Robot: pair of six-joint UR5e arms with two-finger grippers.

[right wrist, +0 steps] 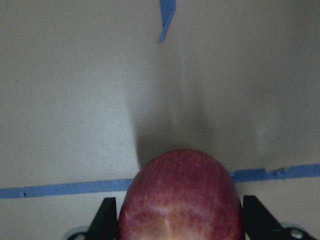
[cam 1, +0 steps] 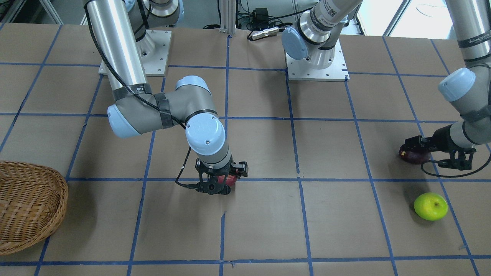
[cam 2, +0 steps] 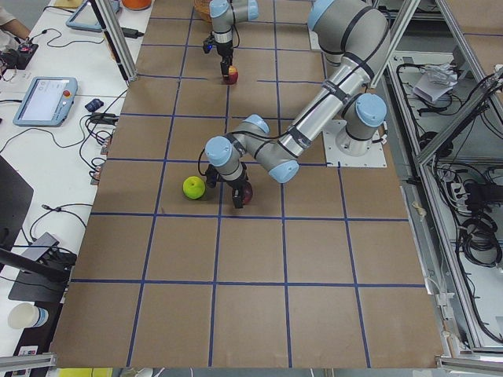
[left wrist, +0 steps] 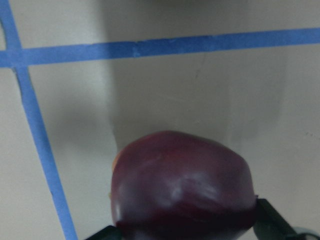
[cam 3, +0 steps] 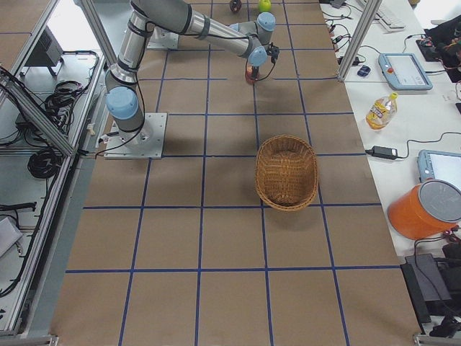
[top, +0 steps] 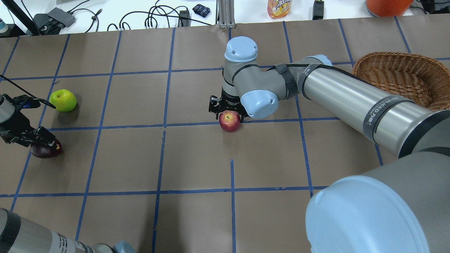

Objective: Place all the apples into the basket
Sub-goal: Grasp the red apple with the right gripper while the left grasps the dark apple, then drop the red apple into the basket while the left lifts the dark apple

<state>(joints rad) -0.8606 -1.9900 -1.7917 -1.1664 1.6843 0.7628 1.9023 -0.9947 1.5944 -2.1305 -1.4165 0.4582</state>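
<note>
Left tool (top: 41, 140): fingers pressed against both sides of the maroon apple (top: 45, 150).
Maroon apple: on the worktop (top: 140, 158), far left.
Green apple (top: 63, 100): loose, near the maroon one.
Right tool (top: 228, 111): pointing down, closed on the red apple (top: 229, 122).
Red apple: on the worktop, centre.
Basket (top: 372, 61): far right, well apart from all apples.

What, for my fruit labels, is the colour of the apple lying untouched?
The apple is yellow-green; clearest in the front-facing view.

Table (top: 197, 158) (blue-taped): basket (top: 397, 75), three apples (top: 63, 100)
</note>
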